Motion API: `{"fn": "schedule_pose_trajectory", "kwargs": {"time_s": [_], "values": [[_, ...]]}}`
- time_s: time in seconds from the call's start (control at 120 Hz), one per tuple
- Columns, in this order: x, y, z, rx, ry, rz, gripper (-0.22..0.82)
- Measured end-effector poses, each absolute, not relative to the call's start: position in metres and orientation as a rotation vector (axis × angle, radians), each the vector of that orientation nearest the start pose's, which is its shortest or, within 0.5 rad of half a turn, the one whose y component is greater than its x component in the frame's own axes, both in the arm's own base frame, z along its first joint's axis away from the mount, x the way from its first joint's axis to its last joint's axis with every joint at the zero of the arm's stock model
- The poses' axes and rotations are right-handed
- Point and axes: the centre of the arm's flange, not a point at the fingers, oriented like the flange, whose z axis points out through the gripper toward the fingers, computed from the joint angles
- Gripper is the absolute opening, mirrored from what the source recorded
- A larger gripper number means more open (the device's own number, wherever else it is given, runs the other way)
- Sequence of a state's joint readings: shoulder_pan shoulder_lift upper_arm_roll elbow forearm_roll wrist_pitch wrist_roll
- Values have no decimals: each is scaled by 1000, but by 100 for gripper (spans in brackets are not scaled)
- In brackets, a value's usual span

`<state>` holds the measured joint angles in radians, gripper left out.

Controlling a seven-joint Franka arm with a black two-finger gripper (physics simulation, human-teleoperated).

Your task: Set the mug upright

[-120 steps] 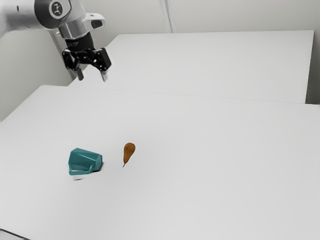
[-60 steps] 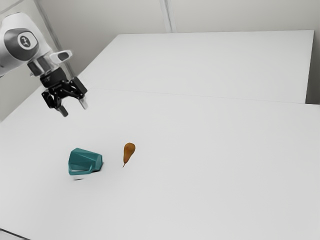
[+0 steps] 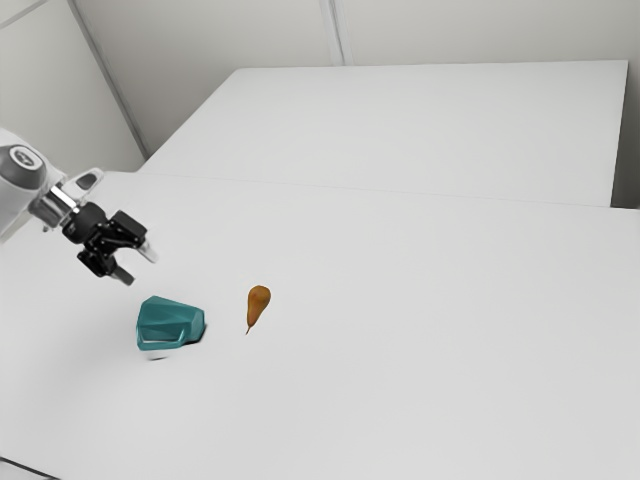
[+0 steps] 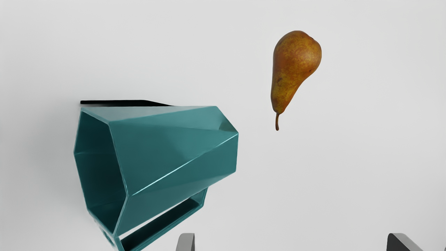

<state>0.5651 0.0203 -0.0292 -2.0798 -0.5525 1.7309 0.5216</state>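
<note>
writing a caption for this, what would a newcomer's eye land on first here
Probably the teal faceted mug, lying on its side on the white table, its open mouth facing away from the pear. Next, that brown pear beyond the mug's base, then the open black gripper hovering near the mug.

Your arm [image 3: 18,182] reaches in from the exterior view's left, and at the end of your silvery wrist [image 3: 55,206] your black gripper [image 3: 138,267] hangs tilted, pointing down and toward that view's right. You have its two fingers [image 4: 186,243] spread well apart, open.
</note>
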Motion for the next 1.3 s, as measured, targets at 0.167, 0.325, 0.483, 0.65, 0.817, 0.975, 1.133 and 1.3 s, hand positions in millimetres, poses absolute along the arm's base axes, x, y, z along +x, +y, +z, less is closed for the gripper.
{"fn": "schedule_pose_trajectory", "kwargs": {"time_s": [0.167, 0.325, 0.483, 0.65, 0.817, 0.975, 1.133, 1.3], "values": [[446, 251, 377, 2441, 285, -40, 60], [444, 267, 345, 2394, 277, -47, 60], [445, 270, 322, 2334, 257, -33, 60], [451, 269, 302, 2278, 227, -7, 60], [462, 270, 289, 2245, 173, 44, 60], [459, 267, 283, 2211, 133, 69, 52], [457, 264, 279, 2165, 84, 88, 28], [457, 263, 279, 2141, 26, 109, 5]]}}
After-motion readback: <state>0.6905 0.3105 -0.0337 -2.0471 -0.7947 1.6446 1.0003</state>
